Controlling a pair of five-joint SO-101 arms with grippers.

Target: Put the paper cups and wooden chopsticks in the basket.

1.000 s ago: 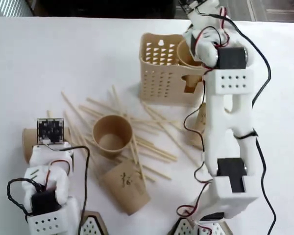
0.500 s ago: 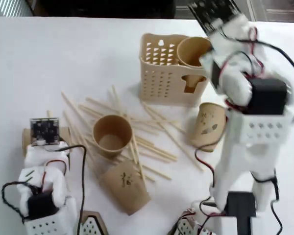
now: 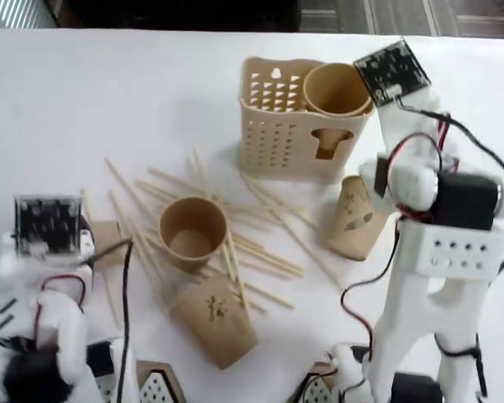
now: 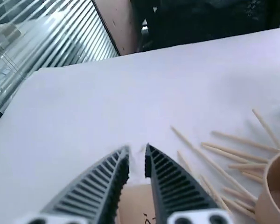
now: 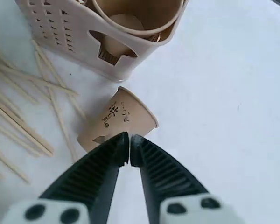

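Observation:
A beige perforated basket (image 3: 286, 117) (image 5: 70, 32) stands at the far middle with one paper cup (image 3: 336, 88) (image 5: 130, 16) upright inside it. Another cup (image 3: 353, 217) (image 5: 115, 119) lies on its side just in front of the basket; my right gripper (image 5: 129, 137) hovers shut and empty above it. An upright cup (image 3: 192, 231) (image 4: 279, 186) stands among the scattered wooden chopsticks (image 3: 260, 252) (image 4: 224, 154). A third loose cup (image 3: 214, 319) lies nearer the front. My left gripper (image 4: 136, 150), all but shut and empty, hangs over a lying cup (image 3: 107, 239) (image 4: 133, 207) at the left.
The right arm (image 3: 437, 252) stands tall at the near right, close to the lying cup. The left arm (image 3: 42, 319) fills the near left corner. White table (image 3: 109, 92) stretches bare behind the chopsticks and to the basket's left.
The right arm has drawn back from above the basket toward the near right, leaving the cup standing in it. The left arm has pulled back toward the near left corner.

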